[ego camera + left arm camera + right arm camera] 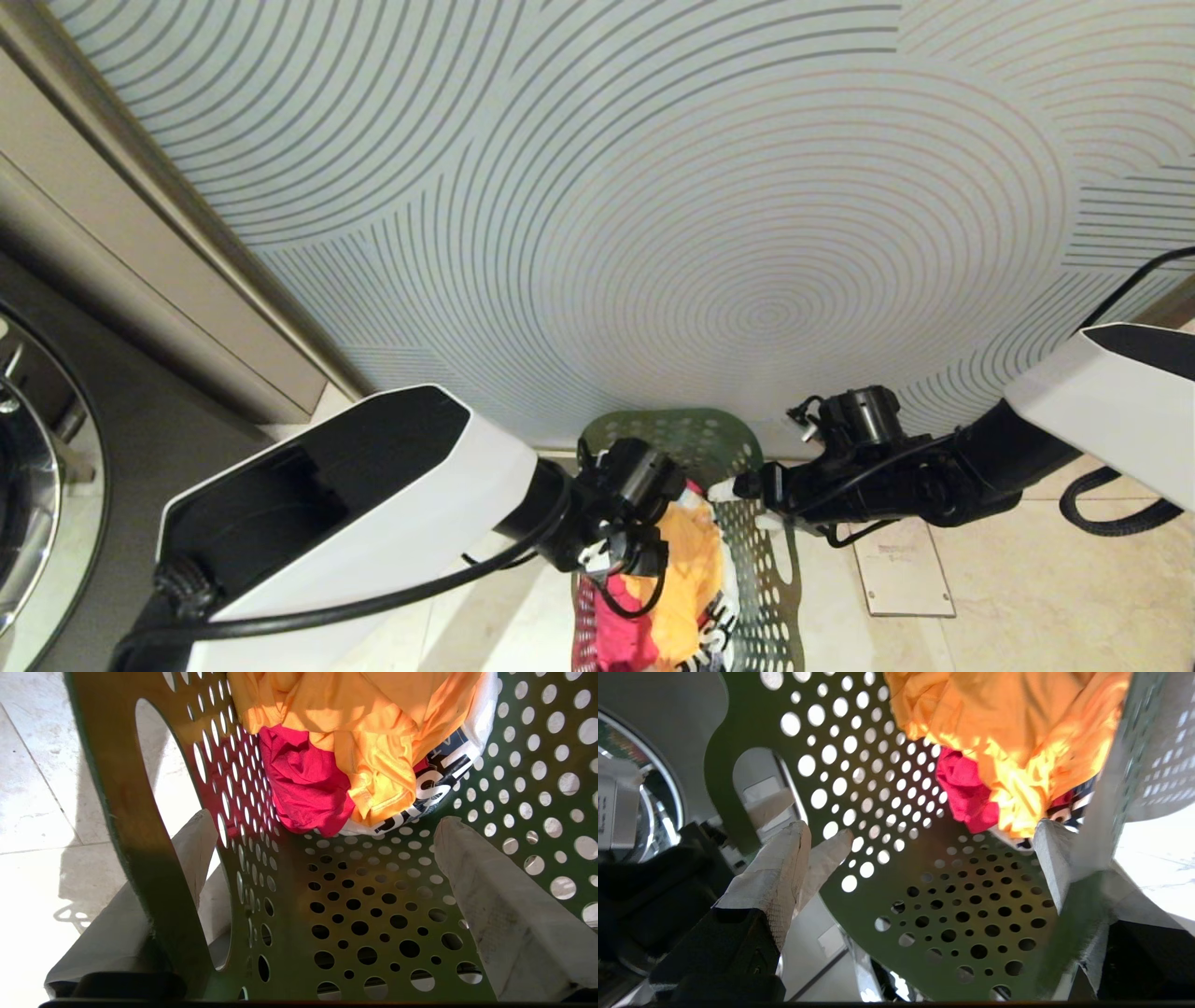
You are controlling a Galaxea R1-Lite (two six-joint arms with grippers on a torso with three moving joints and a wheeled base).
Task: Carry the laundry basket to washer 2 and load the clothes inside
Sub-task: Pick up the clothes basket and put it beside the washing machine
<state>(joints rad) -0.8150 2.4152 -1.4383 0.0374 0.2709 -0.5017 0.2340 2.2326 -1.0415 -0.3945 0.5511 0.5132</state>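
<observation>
Basket [693,439] of dark green plastic hangs tilted between the two grippers, over pale stone floor tiles [1027,588]. Its wall is thin, smooth and punched all over with round holes, with a flared rim and an oval cut-out handle on each side.

A left gripper [322,858] straddles one side wall by the handle hole: one pale, cloth-wrapped finger [196,844] lies outside the wall, the other inside. Its jaws stand wide, so the wall sits loosely between them. A right gripper [924,854] straddles the opposite wall the same way, jaws equally wide, one finger [784,858] inside and the other beyond the rim.

Clothes [355,728] fill the basket's far end, ahead of both grippers: a big, soft, crumpled yellow-orange garment on top, a red-pink one [303,784] bunched below it, and white fabric with black lettering [444,774] against the wall.

Beyond the left gripper, on its outer side, a dark grey washer [56,485] shows a chrome-rimmed round door; no number label is visible. A wall [653,187] with a pattern of thin concentric curves rises ahead. A small flat plate [904,569] lies on the floor under the right arm.
</observation>
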